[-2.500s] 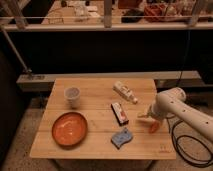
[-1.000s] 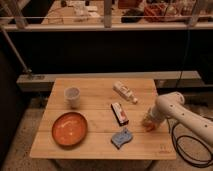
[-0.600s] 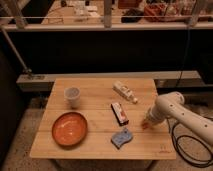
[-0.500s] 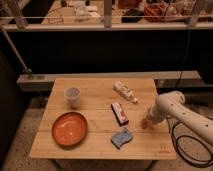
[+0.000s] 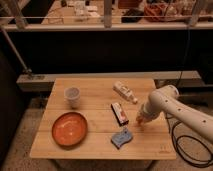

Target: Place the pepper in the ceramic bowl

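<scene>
The ceramic bowl [image 5: 70, 129], wide, orange inside with a brown rim, sits at the table's front left. My gripper [image 5: 140, 119] points down at the tabletop on the right side, far from the bowl, between the red-and-white packet and the table's right edge. The pepper [image 5: 143, 123] shows only as a small orange-red bit right under the gripper's tip; most of it is hidden by the gripper. The white arm [image 5: 170, 105] reaches in from the right.
A white cup [image 5: 73, 96] stands behind the bowl. A red-and-white packet [image 5: 119, 112], a blue-grey object [image 5: 122, 137] and a small lying bottle [image 5: 125, 92] lie between gripper and bowl. Cables hang off the wooden table's [image 5: 95, 150] right side.
The gripper has risen a little and shifted slightly left over the pepper, covering more of it. Bowl, cup and the other objects have not moved.
</scene>
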`<state>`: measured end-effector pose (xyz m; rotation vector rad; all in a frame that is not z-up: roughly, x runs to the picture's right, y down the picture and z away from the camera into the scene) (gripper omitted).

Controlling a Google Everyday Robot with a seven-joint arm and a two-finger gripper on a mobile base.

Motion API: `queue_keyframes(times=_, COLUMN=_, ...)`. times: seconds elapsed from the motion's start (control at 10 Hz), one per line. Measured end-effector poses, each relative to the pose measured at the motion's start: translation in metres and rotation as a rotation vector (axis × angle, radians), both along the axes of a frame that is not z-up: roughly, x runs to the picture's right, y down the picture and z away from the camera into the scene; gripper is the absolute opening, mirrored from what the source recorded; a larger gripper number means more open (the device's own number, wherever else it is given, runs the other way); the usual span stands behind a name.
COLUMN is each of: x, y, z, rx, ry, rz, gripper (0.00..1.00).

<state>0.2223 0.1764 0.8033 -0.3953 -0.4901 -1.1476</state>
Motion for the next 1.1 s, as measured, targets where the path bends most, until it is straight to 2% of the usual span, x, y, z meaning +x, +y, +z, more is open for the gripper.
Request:
queue_keyframes(times=0.2, x=-0.022, y=-0.009, z=-0.013, rx=0.016, ry=-0.023, rz=-0.04, gripper=0.03)
queue_keyframes(times=0.4, x=-0.056, y=-0.019, z=-0.027, rx=0.033, ry=-0.047, rz=-0.076, gripper=0.03)
queue_keyframes(times=0.6, x=-0.073, y=-0.025, z=-0.041, rx=0.053, ry=-0.067, rz=-0.114, gripper=0.03)
queue_keyframes(times=0.9, x=-0.109, y=-0.029, z=-0.05, rx=0.076, ry=-0.09, rz=-0.157, gripper=0.03)
queue_keyframes(times=1.1, x=-0.119, y=-0.031, z=-0.052, rx=0.085, ry=-0.1, rz=-0.177, gripper=0.03)
